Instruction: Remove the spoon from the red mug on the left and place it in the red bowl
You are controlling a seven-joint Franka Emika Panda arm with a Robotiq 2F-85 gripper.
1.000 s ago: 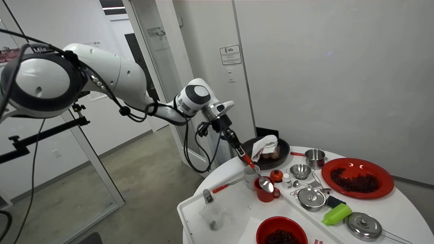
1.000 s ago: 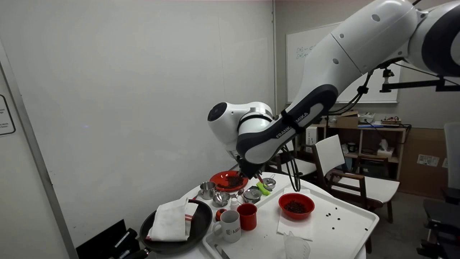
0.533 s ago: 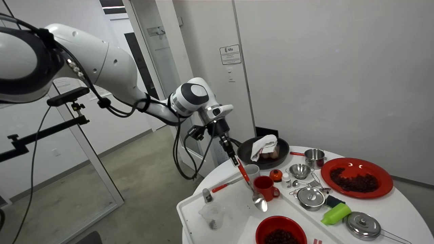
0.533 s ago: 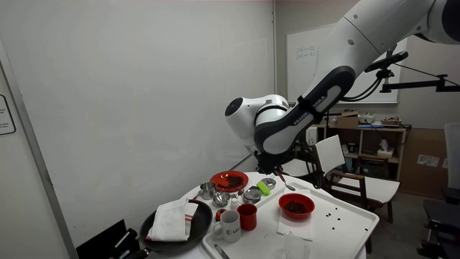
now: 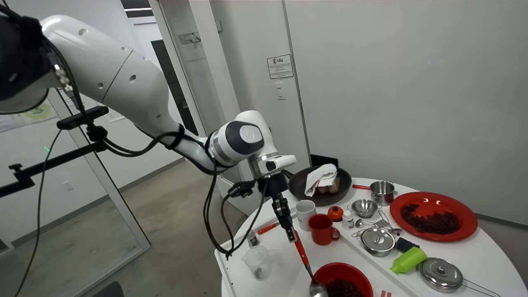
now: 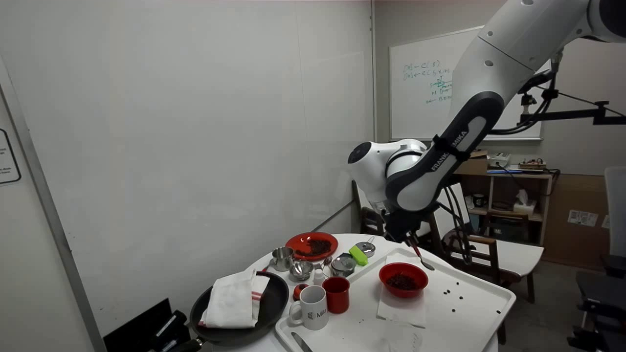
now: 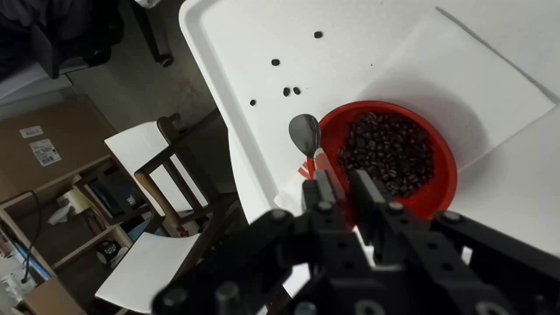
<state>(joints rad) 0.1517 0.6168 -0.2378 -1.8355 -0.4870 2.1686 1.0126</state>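
Note:
My gripper (image 5: 292, 236) is shut on the red handle of the spoon (image 5: 302, 250) and holds it tilted, steel end down. The gripper (image 7: 343, 188) and the spoon's steel head (image 7: 305, 134) also show in the wrist view. There the head overlaps the edge of the red bowl (image 7: 452, 173), which holds dark beans. In an exterior view the spoon (image 6: 426, 264) hangs beyond the red bowl (image 6: 404, 293), apart from it. The red mug (image 5: 321, 230) stands upright with no spoon in it; it also shows in an exterior view (image 6: 337, 295). Handle contact is partly blurred in the wrist view.
A white mug (image 5: 305, 212) stands beside the red mug. A clear jug (image 5: 259, 262) and a knife (image 6: 301, 341) lie near on the white tray (image 6: 469, 313). Steel pots, a green bottle (image 5: 409, 260), a red dish (image 5: 466, 214) and a black pan (image 5: 299, 181) surround it.
My gripper has carried the spoon away from above the red mug to beside the red bowl, and has come lower in the last half second. The mug and bowl have not moved.

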